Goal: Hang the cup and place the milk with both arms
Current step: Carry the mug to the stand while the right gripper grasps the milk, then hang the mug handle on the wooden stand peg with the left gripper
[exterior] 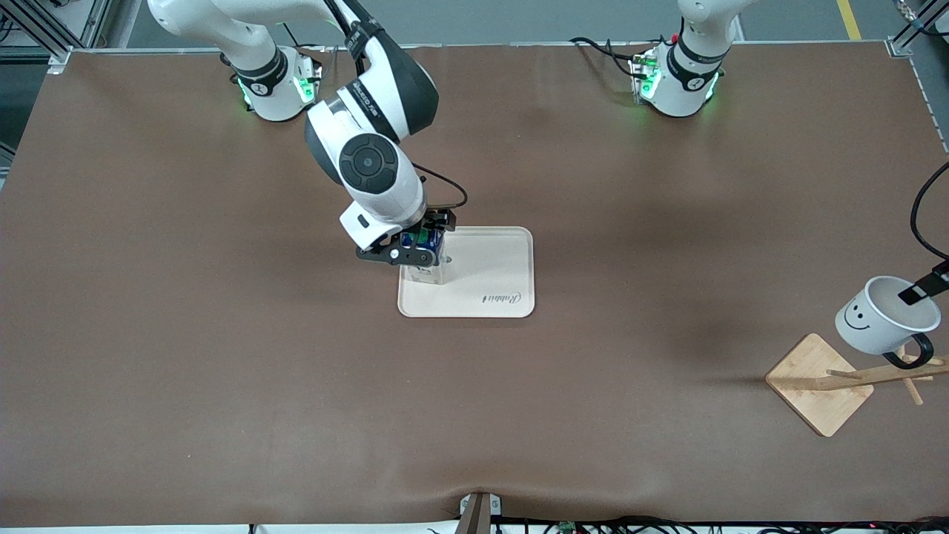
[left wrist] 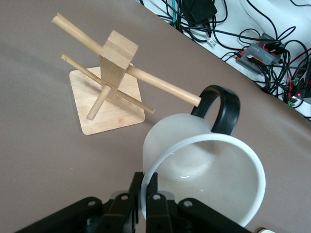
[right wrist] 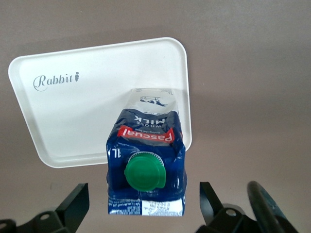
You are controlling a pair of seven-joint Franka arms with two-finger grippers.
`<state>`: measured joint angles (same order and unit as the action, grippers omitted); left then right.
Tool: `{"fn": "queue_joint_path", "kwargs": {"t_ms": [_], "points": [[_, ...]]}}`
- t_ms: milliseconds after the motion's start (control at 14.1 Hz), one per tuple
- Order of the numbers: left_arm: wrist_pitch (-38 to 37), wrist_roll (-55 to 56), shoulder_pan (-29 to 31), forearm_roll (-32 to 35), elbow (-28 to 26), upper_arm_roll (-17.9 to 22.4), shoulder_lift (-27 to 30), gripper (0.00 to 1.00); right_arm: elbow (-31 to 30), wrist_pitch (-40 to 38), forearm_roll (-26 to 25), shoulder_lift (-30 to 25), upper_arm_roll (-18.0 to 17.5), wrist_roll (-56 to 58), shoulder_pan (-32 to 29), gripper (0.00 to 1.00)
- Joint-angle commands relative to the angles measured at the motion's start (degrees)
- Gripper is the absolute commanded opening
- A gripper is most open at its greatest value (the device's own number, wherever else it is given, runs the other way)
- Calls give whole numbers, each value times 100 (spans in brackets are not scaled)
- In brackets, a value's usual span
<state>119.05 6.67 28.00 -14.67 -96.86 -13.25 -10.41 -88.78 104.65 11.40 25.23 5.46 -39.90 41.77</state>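
Note:
The white cup (exterior: 882, 315) with a smiley face hangs tilted over the wooden rack (exterior: 819, 382) at the left arm's end of the table. My left gripper (exterior: 913, 291) is shut on its rim. In the left wrist view the fingers (left wrist: 138, 187) pinch the cup (left wrist: 204, 174) wall, and a rack (left wrist: 114, 63) peg's tip meets the black handle (left wrist: 223, 104); whether it passes through the loop I cannot tell. The milk (exterior: 430, 273) stands on the tray (exterior: 497, 274) at its edge toward the right arm's end. My right gripper (exterior: 424, 248) is open around the milk (right wrist: 146, 141), fingers apart from its sides.
The cream tray (right wrist: 73, 121) carries a "Rabbit" print and lies mid-table on the brown mat. The rack's square base sits near the table's front corner. Cables and small devices (left wrist: 257, 53) lie past the table edge by the rack.

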Motion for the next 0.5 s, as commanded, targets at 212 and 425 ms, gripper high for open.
{"fn": "queue_joint_path", "kwargs": {"t_ms": [212, 425], "points": [[-31, -156, 171, -344, 333, -28, -426, 0, -87, 64, -137, 17, 69, -79, 103, 100], [-31, -244, 285, -458, 360, -28, -480, 0, -175, 213, -156, 35, 69, -88, 112, 100]]}}
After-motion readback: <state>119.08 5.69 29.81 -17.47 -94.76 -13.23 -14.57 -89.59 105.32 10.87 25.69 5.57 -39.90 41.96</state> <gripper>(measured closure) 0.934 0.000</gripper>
